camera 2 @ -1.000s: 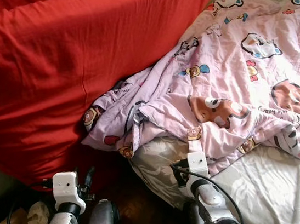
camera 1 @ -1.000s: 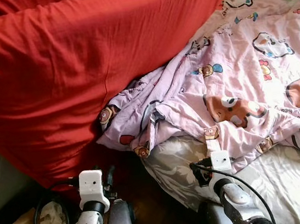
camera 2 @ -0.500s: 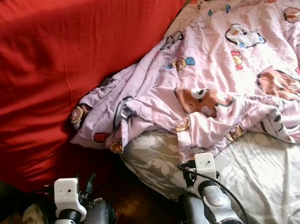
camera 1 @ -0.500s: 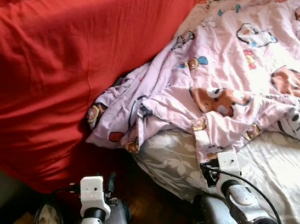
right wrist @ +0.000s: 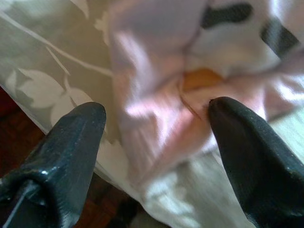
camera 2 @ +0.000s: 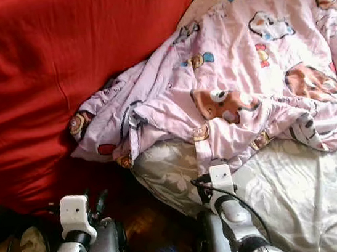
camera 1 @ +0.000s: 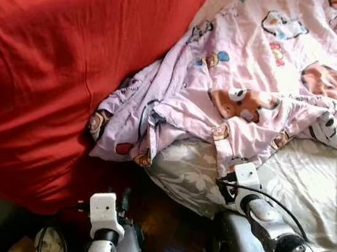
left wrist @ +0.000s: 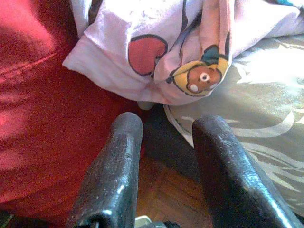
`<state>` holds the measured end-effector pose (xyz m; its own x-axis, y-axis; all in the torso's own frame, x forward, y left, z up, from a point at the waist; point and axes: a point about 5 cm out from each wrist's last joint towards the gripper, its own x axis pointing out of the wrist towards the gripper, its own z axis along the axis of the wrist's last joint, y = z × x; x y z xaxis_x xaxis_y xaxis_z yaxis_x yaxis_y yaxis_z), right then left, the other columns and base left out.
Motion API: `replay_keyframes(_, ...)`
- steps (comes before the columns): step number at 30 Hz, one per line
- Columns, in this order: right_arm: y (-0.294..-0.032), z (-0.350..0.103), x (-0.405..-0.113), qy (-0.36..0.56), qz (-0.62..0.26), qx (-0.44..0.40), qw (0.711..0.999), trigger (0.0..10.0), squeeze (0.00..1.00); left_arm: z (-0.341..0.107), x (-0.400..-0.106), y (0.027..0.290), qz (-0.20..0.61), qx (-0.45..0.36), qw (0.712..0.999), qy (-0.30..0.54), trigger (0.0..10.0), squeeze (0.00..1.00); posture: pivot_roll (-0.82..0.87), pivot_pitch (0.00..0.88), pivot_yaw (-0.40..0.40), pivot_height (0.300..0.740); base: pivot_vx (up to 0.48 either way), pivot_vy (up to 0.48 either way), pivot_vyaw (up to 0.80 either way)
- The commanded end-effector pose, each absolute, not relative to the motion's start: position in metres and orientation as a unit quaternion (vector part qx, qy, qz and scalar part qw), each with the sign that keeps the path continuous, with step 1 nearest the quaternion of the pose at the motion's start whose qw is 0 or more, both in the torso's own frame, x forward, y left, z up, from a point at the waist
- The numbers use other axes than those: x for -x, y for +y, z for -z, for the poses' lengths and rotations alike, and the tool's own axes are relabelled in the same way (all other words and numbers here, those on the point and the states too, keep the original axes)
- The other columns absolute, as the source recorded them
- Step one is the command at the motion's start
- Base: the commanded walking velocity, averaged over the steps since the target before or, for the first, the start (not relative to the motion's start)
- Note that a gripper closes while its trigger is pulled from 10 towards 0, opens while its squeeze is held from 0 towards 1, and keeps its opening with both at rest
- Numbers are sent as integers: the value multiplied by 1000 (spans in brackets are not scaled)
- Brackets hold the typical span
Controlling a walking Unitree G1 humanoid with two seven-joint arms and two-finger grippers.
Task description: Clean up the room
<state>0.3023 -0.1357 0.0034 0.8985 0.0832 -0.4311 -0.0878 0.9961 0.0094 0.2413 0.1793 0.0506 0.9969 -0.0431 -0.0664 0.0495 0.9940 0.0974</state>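
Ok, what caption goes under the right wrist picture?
Open right gripper reaching toward the pink cartoon blanket on the leaf-print sheet.

Right gripper [right wrist: 154,142]: two black fingers spread wide, nothing between them gripped.
Pink blanket [right wrist: 161,95]: rumpled hem lies between the fingers, blurred, orange patch visible.
Grey leaf-print sheet [right wrist: 47,61]: beneath the blanket.

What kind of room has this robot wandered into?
Most likely a bedroom: a rumpled pink cartoon-print quilt lies on a bed with a grey leaf-patterned sheet, beside a big red cushion, and dark wooden floor shows below.
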Motion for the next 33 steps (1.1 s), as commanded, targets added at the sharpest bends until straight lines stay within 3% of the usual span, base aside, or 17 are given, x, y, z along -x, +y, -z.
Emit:
replay_keyframes(1,-136,3,-297,240,-42,6,970,10000,0,-43,-232,177,25,-45,997,54,10000,0,180,355,-76,607,0,0,0)
replay_keyframes(28,-135,-1,-300,224,-44,46,973,10000,0,-44,-196,176,1,-31,997,77,10000,0,198,452,-99,607,0,0,0)
replay_keyframes(29,-135,-2,-301,221,-44,48,973,6510,0,-44,-194,176,-1,-31,996,80,10000,0,199,456,-100,607,0,0,0)
replay_keyframes(30,-135,-3,-301,220,-44,49,973,1333,0,-44,-193,176,-2,-30,996,81,10000,0,200,457,-100,607,0,0,0)
replay_keyframes(31,-134,-3,-302,219,-44,51,973,1333,0,-44,-192,176,-3,-30,996,82,10000,0,200,458,-100,607,0,0,0)
replay_keyframes(32,-134,-4,-303,217,-44,52,974,0,0,-44,-191,176,-4,-30,996,83,10000,0,200,458,-100,607,0,0,0)
replay_keyframes(33,-135,-5,-303,215,-44,52,974,0,0,-44,-190,176,-5,-30,996,84,10000,0,199,460,-101,607,0,0,0)
